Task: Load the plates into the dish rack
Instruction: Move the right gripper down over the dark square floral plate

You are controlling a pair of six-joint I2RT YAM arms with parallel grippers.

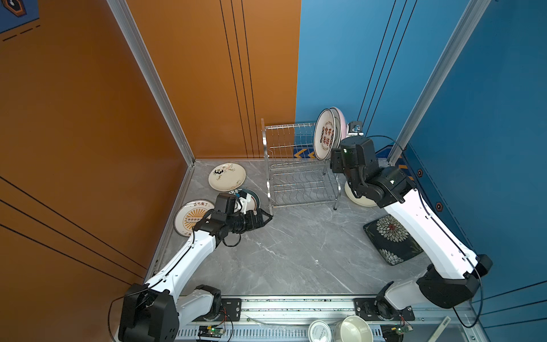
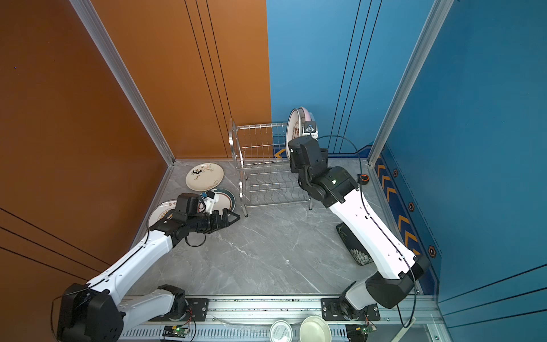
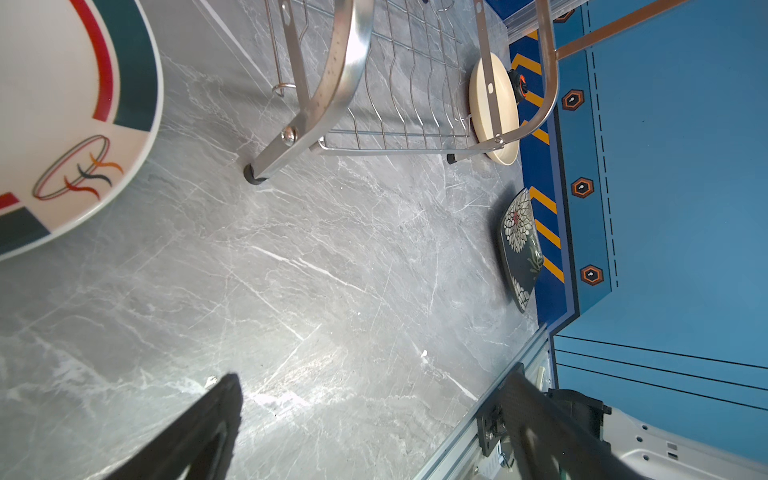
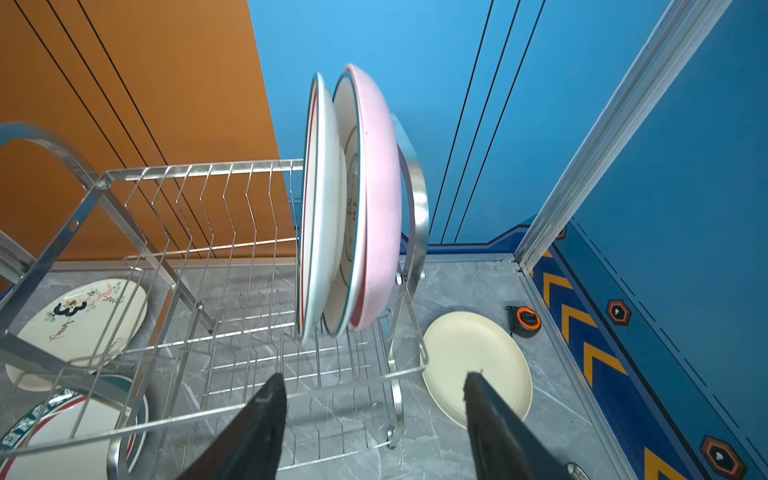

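- Rack (image 1: 299, 165) stands at the back edge of the counter (image 1: 296, 251), right of middle.
- Three plates stand on edge in the upper tier, at its right end. The lettered plate (image 1: 324, 134) is nearest the tier's middle, a second plate (image 4: 353, 199) is next, and the pink plate (image 4: 380, 187) is beside the end hoop.
- Right claw (image 4: 374, 377): jaws well apart, nothing between them. It hangs in front of the rack's right end, clear of the three plates.
- Left claw (image 3: 372, 376): jaws wide, holding nothing. It is low over the counter, near the rack's front left leg.
- Panda plate (image 1: 227, 176) lies flat near the back left corner.
- Rimmed plate (image 3: 62, 104) lies just in front of the panda plate. Whether their rims touch or overlap, cannot tell.
- Sunburst plate (image 1: 189, 217) lies at the left edge, partly hidden by the left arm.
- Cream plate (image 4: 478, 365) lies flat between the rack's right legs and the right edge.
- Floral plate (image 1: 390, 237) lies by the right edge, nearer the front, partly behind the right arm.
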